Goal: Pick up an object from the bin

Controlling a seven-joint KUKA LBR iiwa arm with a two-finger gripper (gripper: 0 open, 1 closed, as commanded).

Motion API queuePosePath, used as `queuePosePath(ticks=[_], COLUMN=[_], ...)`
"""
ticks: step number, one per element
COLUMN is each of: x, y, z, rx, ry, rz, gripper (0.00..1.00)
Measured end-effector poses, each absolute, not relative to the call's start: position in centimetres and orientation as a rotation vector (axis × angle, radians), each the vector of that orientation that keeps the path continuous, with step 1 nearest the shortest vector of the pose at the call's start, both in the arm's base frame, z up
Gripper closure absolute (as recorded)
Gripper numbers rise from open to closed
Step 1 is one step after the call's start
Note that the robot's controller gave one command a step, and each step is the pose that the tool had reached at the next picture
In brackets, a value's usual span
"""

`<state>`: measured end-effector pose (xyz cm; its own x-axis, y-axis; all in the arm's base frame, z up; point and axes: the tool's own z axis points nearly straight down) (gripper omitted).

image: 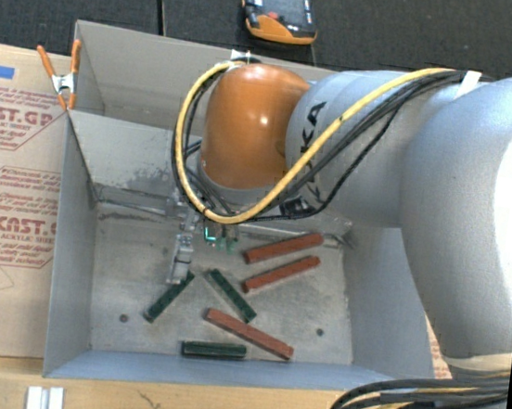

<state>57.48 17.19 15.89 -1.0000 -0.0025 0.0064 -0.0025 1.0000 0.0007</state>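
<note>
Gripper [179, 266] hangs under the arm's orange domed cover [248, 123], low in the left-centre of the grey metal bin [72, 250]. Its tip sits right at the upper end of a slim dark green bar [165, 297], which lies tilted on the bin floor w/ its lower end toward the near-left corner. Can't tell how far the gripper is open or whether it has hold of anything; contact w/ the bar isn't clear. Just right of it lies a 2nd dark green bar [231, 296], diagonal the opposite way, the two near each other at the top and spread apart at the bottom. Nearer the front wall are a slanted reddish-brown bar [248, 333] and a 3rd dark green bar [213, 350] along the wall. Up-right of the gripper, an upper reddish-brown bar [283, 247] and a lower reddish-brown bar [281, 273] lie approx. parallel, apart. Yellow cables [186, 115] loop round the cover.
</note>
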Motion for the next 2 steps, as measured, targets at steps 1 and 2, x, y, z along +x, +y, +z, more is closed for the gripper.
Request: queuePosePath(ticks=[1, 2], x=[57.7, 56.6], y=[17.1, 17.4], z=[16.4, 11.5], rx=[0.001, 0.407], ry=[-3.143, -3.124], rz=[-0.003, -0.003], gripper=[0.00, 0.00])
